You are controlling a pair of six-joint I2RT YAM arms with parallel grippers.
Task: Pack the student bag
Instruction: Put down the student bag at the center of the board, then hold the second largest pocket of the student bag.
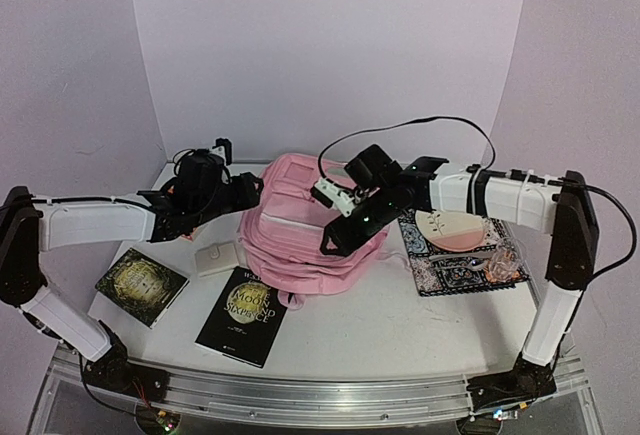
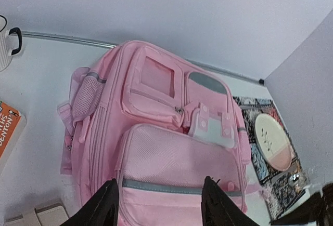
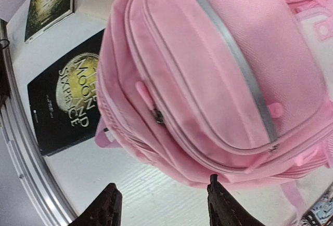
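- Bag (image 1: 300, 230) is lying on table (image 1: 400, 325), pockets up.
- Left gripper (image 2: 161, 208) is hovering over it, jaws spread.
- Right gripper (image 3: 164, 208) is hovering at its edge, jaws spread.

A black paperback (image 1: 240, 317) with a gold moon on its cover lies flat near the middle of the white surface (image 1: 400, 325), towards the near edge. Its title reads Moon and Sixpence. To its left, a second dark book (image 1: 142, 285) with a round gold design lies flat at an angle. Just beyond the gap between them sits a small cream pouch (image 1: 216, 258). Over on the right lies a black-and-white patterned notebook (image 1: 450, 273). An oval cream-and-pink case (image 1: 452, 228) rests on its far part. A small clear, pinkish thing (image 1: 500, 263) sits by its right edge; I cannot tell what it is. In the left wrist view, the corner of an orange book (image 2: 6, 127) shows at the left edge.
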